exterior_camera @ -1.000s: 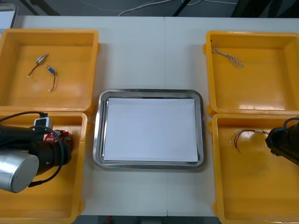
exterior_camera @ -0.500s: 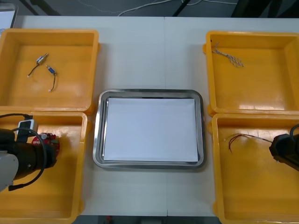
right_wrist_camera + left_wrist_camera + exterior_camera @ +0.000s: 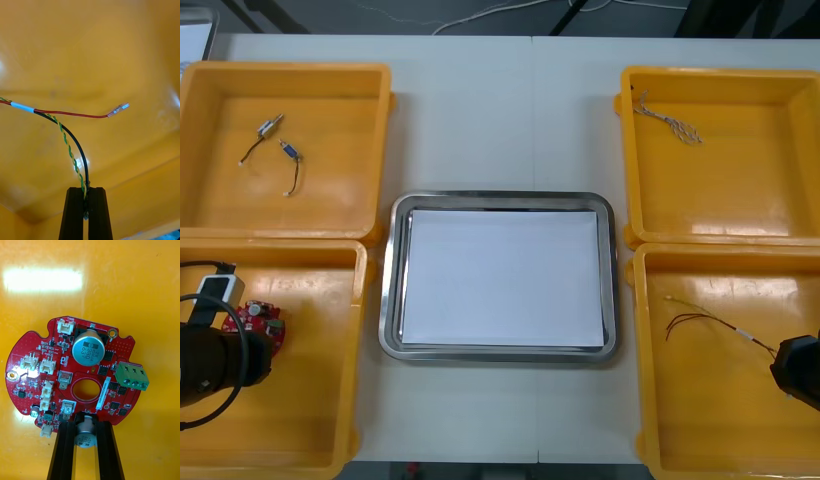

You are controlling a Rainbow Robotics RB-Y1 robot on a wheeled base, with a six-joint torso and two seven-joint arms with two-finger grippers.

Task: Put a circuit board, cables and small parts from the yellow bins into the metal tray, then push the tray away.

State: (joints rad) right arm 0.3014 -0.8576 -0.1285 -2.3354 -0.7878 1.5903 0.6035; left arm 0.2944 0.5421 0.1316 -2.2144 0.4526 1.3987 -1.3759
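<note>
The left arm's jaws grip the round red circuit board (image 3: 67, 378) by a narrow bite at its rim, closed around a small silver can-shaped component, over the near-left yellow plastic bin (image 3: 330, 420). With so little held, the board could pivot or slip on the way across, or clip the bin wall. The right arm's jaws are pinched shut on the thin red, black and yellow-green wire bundle (image 3: 75, 113) above the near-right yellow bin (image 3: 700, 420). Its long loose tail may snag that bin's rim or trail outside the shiny metal tray with a white inside (image 3: 389, 300), which lies empty between the bins. The light tabletop (image 3: 500, 120) is smooth and bare around them. Beyond its far edge is dark floor with a white cord (image 3: 480, 12).
</note>
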